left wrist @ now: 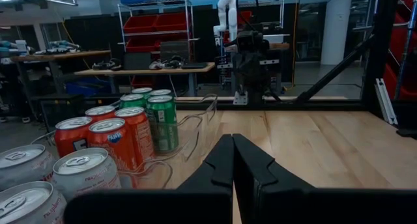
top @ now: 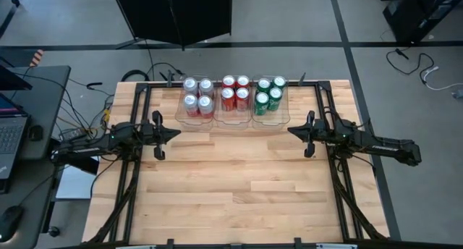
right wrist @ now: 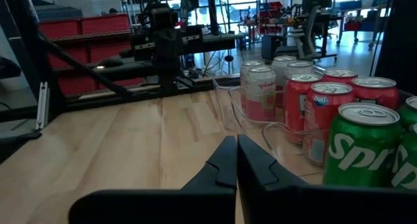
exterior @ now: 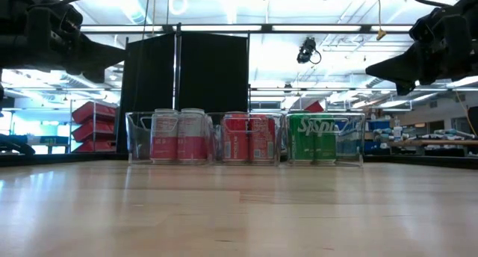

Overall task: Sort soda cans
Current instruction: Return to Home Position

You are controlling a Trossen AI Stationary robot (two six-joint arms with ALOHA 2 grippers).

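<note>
left gripper (top: 177,132), right gripper (top: 290,131): level, closed

The dark six-joint left arm (top: 94,144) lies level, its two-finger left gripper (top: 173,133) pointing inward with fingers (left wrist: 218,165) pressed together. The matching right arm (top: 376,142) mirrors it, right gripper (top: 292,131) facing the other, fingers (right wrist: 221,162) likewise together.

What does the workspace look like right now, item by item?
Surface: wooden table, bare in front of the bins.
Job's things: silver cans, red cans, green cans, four each, upright, one colour per clear bin, side by side at the far edge.
Clutter: nothing seen.
Grippers: left gripper and right gripper shut, empty, raised, apart from the bins.
Cables: loose cables on the floor behind the table.
Surroundings: desk with laptop at left; black panel behind.
</note>
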